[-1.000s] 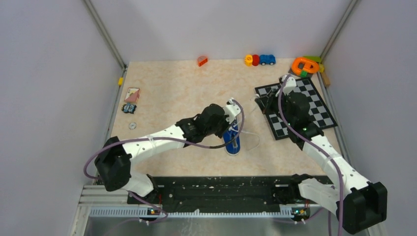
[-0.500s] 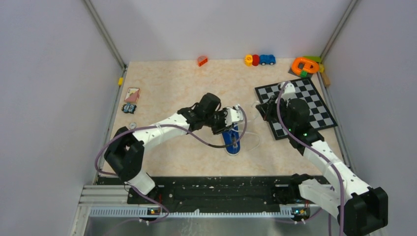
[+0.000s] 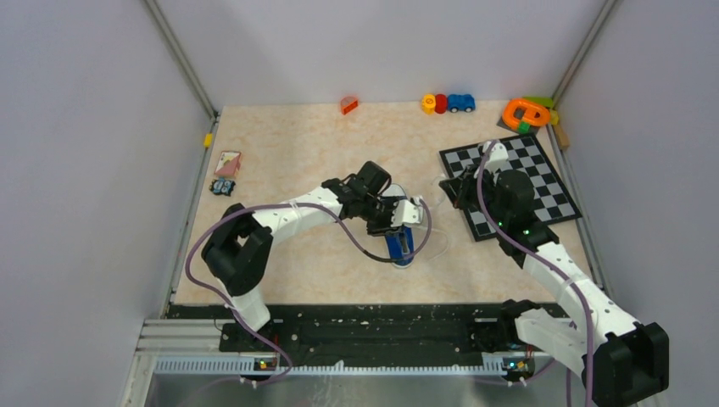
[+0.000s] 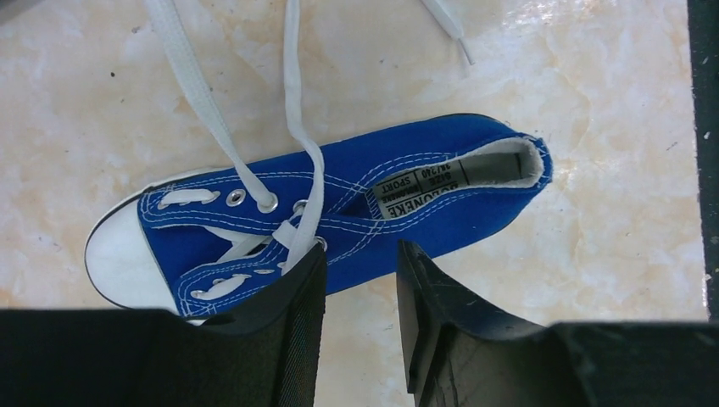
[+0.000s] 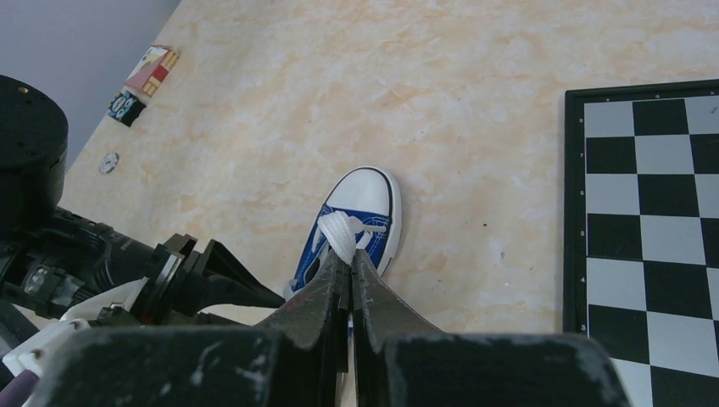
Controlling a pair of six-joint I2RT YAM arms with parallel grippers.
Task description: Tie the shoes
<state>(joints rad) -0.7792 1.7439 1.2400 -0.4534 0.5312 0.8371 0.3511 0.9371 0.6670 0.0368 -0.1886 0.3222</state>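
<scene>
Shoe: 1 blue shoe sits mid-worktop, opening up and untied. No knot or bow has been started.
Laces: 2 white laces leave the top eyelets and run off across the worktop, away from the shoe.
Right pincer: the right pincer is pressed shut with a bunch of white lace at its tips. I judge it holds 1 lace. It stands well above the worktop, between the shoe and the chessboard.
Left pincer: the left pincer is partly spread with nothing clamped. It hangs low over the shoe's side. 1 finger is just beside the lace at the top eyelet. I cannot tell whether it touches.
Step (my judgement): take the 2nd lace with the left, so that I can cross the 2.
How: I should shift the left off the canvas and onto the free lace just above the eyelet. I would close only on the lace and check the wrist view for white between the pads.
Right, meanwhile: hold a light tension, enough to keep the lace off the worktop without dragging the shoe.
Risk: pinching the tongue or upper would lift the whole shoe. A pull too hard on either side could slide or tip it.
</scene>
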